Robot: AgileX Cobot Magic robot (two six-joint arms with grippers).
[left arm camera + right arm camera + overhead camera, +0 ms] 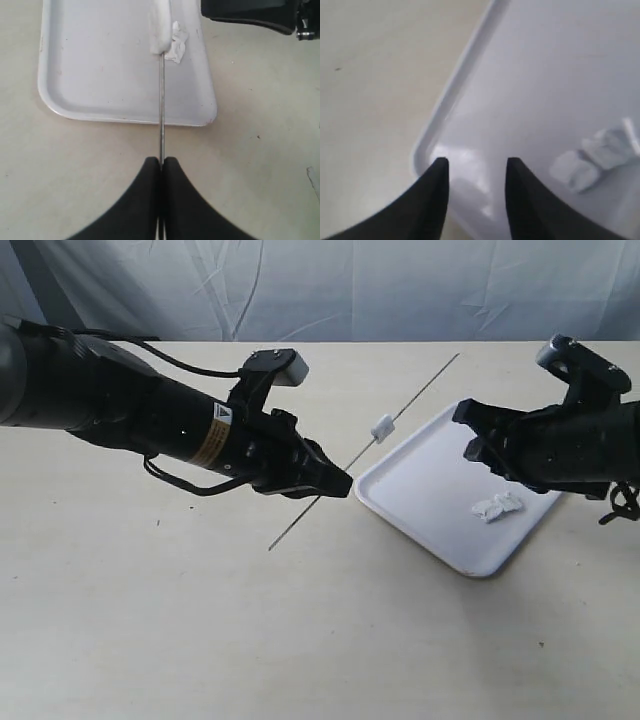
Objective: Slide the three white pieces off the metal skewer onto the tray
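Observation:
My left gripper (340,483) (161,160) is shut on the metal skewer (420,394) (161,115), which it holds slanted in the air with its far end above the tray's (430,490) (100,60) corner. One white piece (381,427) (160,25) is still threaded on the rod, beside the tray's near edge. Two white pieces (497,506) (590,160) (177,42) lie together on the tray. My right gripper (466,432) (477,162) hovers open over the tray (450,100) with nothing between its fingers.
The tray lies at an angle on a pale tabletop (200,620). A grey cloth backdrop (330,290) hangs behind the table's far edge. The right arm's body (580,440) (250,12) hangs over the tray's far right side.

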